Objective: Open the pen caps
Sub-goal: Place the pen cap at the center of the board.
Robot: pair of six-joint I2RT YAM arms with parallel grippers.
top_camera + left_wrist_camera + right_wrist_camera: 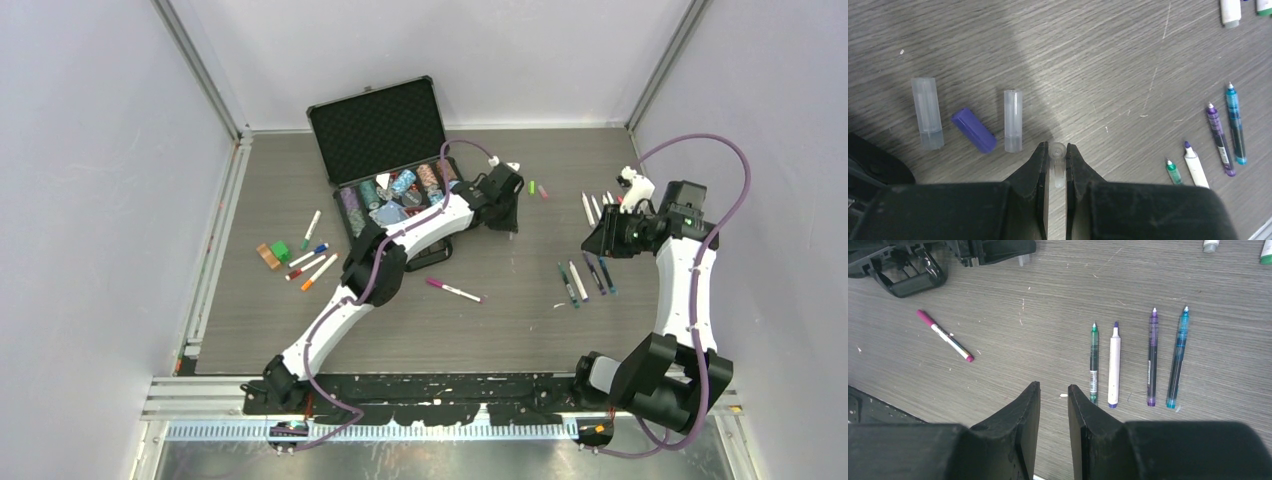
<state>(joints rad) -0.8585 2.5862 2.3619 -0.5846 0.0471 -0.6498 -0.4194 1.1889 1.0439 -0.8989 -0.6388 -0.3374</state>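
Note:
In the left wrist view my left gripper (1054, 146) is shut on a small clear pen cap (1057, 155) just above the table. Left of it lie a clear cap (1013, 120), a purple cap (974, 130) and another clear cap (927, 112). My right gripper (1054, 385) hovers open and empty beside a row of uncapped pens: green (1093, 362), white (1114, 365), purple (1152, 357), teal (1178, 357). A capped pink pen (945, 336) lies apart at mid-table (453, 290). From above, the left gripper (503, 210) is near the case and the right gripper (606, 240) is at the right.
An open black case (380, 130) holding poker chips (400, 190) stands at the back. Several capped pens (310, 262) and a green and a brown block (275, 252) lie at the left. More pens (595, 205) and lime and pink caps (537, 189) lie at the back right.

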